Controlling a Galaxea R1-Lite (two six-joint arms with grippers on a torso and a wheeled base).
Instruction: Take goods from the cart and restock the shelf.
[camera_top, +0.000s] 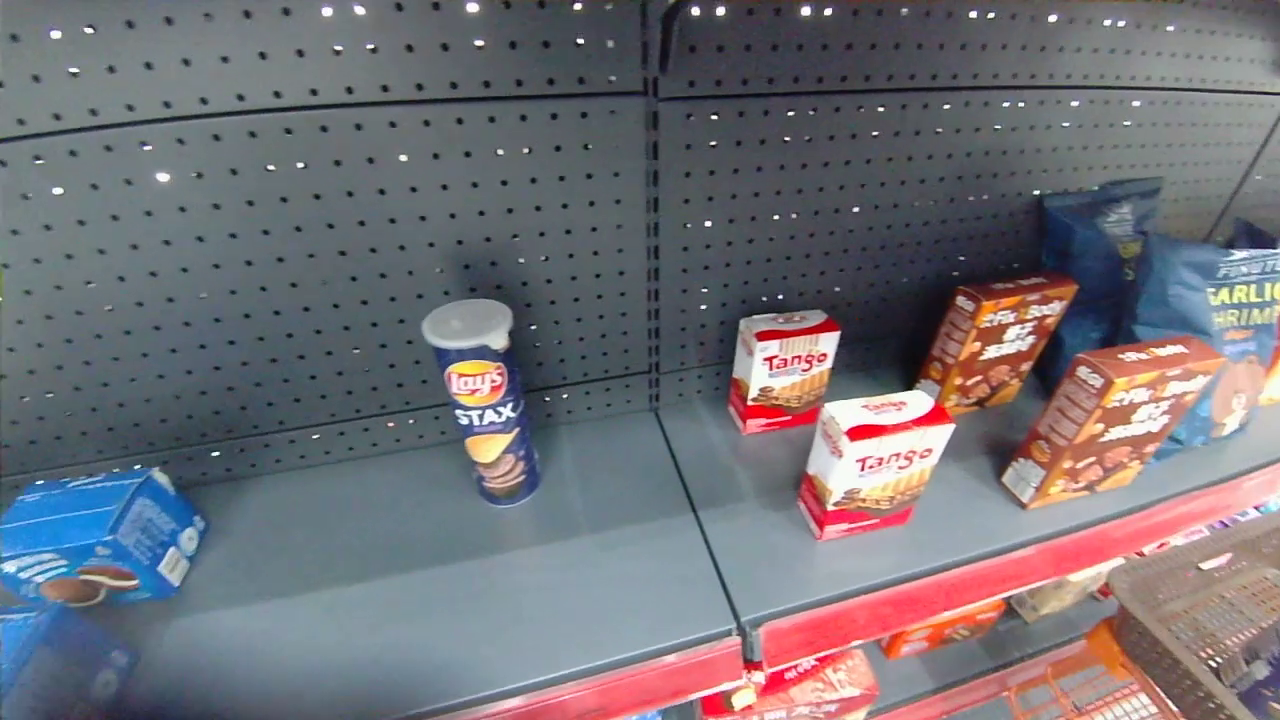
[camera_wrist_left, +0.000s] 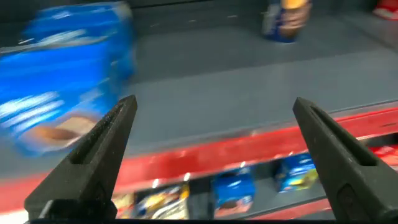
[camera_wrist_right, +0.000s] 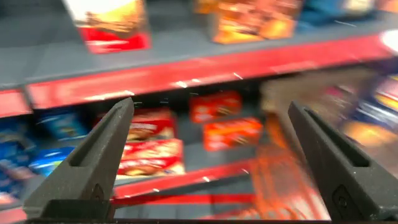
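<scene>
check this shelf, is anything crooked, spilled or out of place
Nothing is spilled or visibly damaged. The dark blue cylindrical chip can stands alone, upright, with bare grey shelf around it. The front red-and-white cardboard box is turned differently from the rear red-and-white box, so the pair looks unaligned.

This is a shop aisle. A grey metal shelf board (camera_top: 420, 590) with a red front strip (camera_top: 1000, 575) runs before a dark perforated back panel (camera_top: 300, 250), the usual retail racking. Packaged snacks stand on it facing outward: a tall blue crisp can (camera_top: 485, 405), red-and-white wafer boxes (camera_top: 872, 465), brown biscuit boxes (camera_top: 1105, 420) and blue snack bags (camera_top: 1215, 300). Orange and red packets (camera_wrist_right: 231, 134) fill the tier below, and a brown plastic lattice basket (camera_top: 1200, 600) sits at the right.
</scene>
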